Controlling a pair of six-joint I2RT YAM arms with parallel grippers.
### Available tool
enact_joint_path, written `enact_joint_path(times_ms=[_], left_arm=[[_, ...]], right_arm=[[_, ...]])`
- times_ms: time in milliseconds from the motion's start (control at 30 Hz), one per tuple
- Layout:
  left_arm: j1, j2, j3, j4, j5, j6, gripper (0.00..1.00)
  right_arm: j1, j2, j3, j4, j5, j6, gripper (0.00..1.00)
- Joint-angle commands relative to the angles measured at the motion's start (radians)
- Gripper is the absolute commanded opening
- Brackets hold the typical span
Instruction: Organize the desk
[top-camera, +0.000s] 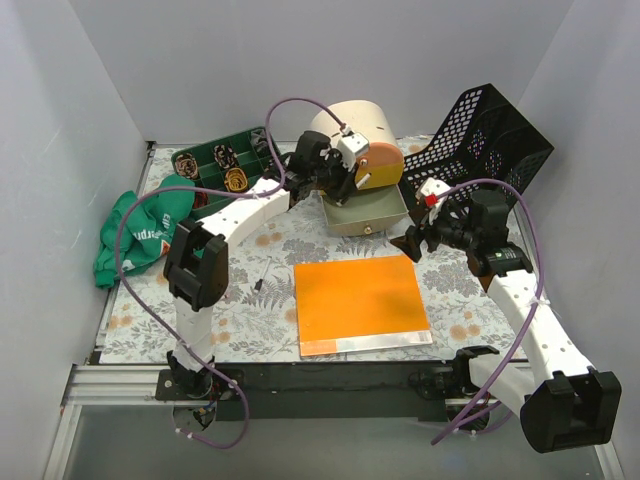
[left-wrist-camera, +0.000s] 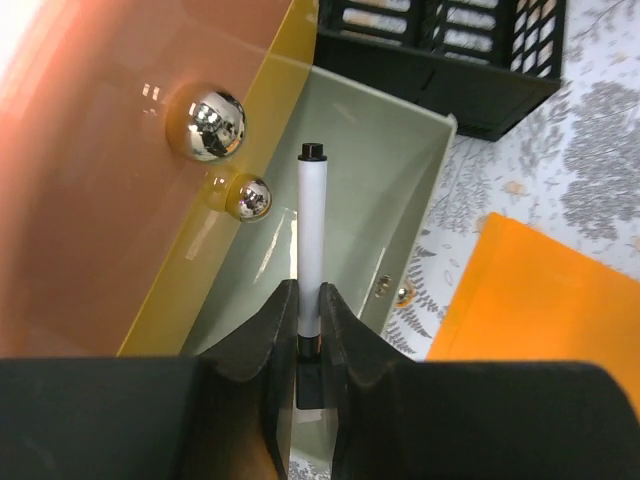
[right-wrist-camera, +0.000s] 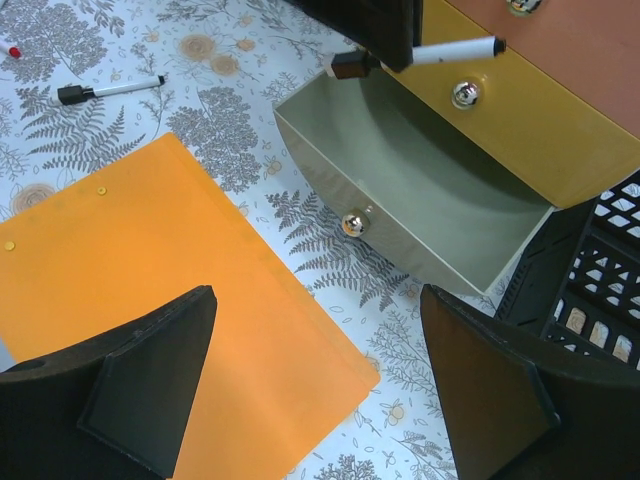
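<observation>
The desk (top-camera: 250, 325) has a pale fern-and-flower print. My left gripper (left-wrist-camera: 310, 300) is shut on a white marker (left-wrist-camera: 313, 230) with a black cap, held over the open grey drawer (left-wrist-camera: 400, 190) of a small drawer unit (top-camera: 352, 135). From above, that left gripper (top-camera: 352, 185) hangs just over the drawer (top-camera: 366, 213). The right wrist view shows the held marker (right-wrist-camera: 455, 50) above the drawer (right-wrist-camera: 420, 190). My right gripper (right-wrist-camera: 315, 340) is open and empty, hovering above the orange folder's (right-wrist-camera: 150, 290) corner; from above the right gripper (top-camera: 412, 243) sits right of the drawer.
A second marker (right-wrist-camera: 110, 90) lies on the desk left of the drawer. A tilted black mesh basket (top-camera: 490, 140) stands at the back right. A green compartment tray (top-camera: 225, 160) sits at the back left, a green cloth (top-camera: 140, 230) beside it.
</observation>
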Motion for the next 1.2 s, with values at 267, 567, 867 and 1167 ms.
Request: enact_joint_path(times_ms=[267, 567, 867, 1167], left_arm=[[-0.028, -0.029, 0.022, 0.028, -0.085, 0.018, 0.54], [-0.015, -0.528, -0.498, 0.197, -0.220, -0.130, 0.83], [0.027, -1.162, -0.994, 0.164, -0.468, -0.182, 0.98], [0.031, -1.552, -1.136, 0.145, -0.836, -0.240, 0.98]], right_arm=[[-0.013, -0.008, 0.009, -0.006, -0.055, -0.026, 0.92], [0.041, 0.029, -0.028, -0.176, -0.438, -0.322, 0.89], [0.417, 0.286, 0.164, -0.436, -0.219, -0.860, 0.89], [0.684, 0.773, 0.622, -0.483, 0.011, -0.775, 0.88]])
